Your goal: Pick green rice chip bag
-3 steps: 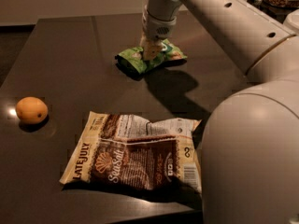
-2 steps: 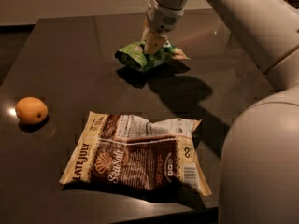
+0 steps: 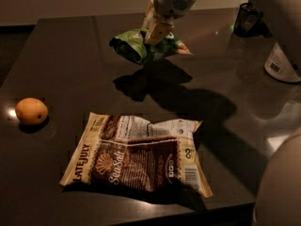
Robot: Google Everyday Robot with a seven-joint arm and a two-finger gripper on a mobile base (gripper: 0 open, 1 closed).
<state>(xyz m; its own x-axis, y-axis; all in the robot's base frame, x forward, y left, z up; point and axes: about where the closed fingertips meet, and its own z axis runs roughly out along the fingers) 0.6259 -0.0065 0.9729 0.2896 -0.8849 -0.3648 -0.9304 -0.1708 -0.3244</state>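
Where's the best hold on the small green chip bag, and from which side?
Pinch the raised crumpled fold near the middle, coming from above. The small crinkly bright-green rice chip bag bunches upward there, while its ends splay thin. The gripper is clamped on that fold from above, and the bag's shadow lies apart on the dark table, so the hold appears to carry it.

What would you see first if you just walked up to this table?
At the top middle, the gripper pinches the green rice chip bag, which hangs in the air above its dark shadow on the table. Nearer the camera, a big Late July bag lies flat. A small orange fruit sits near the left edge.
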